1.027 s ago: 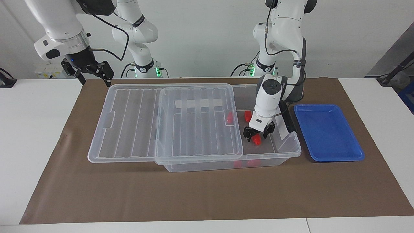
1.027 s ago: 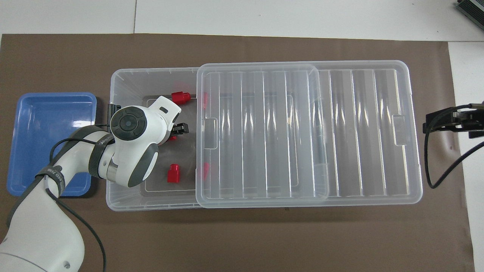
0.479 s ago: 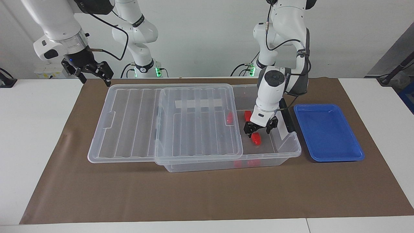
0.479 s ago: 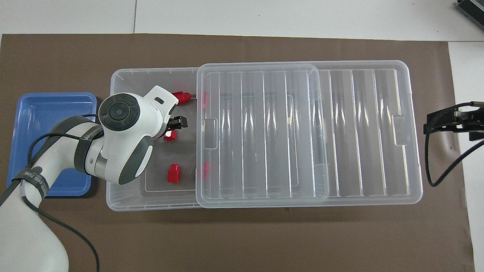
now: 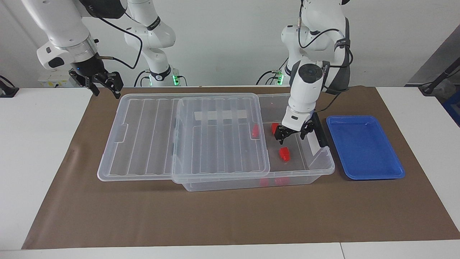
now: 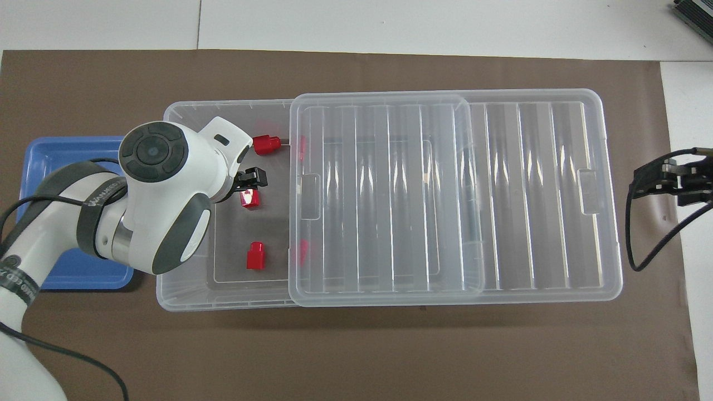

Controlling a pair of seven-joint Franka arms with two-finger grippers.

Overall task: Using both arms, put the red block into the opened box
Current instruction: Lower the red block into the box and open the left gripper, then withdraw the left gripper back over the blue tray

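Brown paper covers the bench in the facing view, where the left jaws [image 5: 293, 135] hang spread and empty over the box [image 5: 316, 167], the red block [image 5: 284, 153] lying free on its floor just below them, still where it was before. Overhead, the slid-aside lid [image 6: 390, 195] leaves that end open, while the right jaws [image 6: 665, 179], wide, though whether they are closing I cannot tell, wait off the lid's end.

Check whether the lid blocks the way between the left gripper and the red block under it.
No. The lid covers only the box's other end. The open left gripper hangs directly over the red block, which still lies inside.
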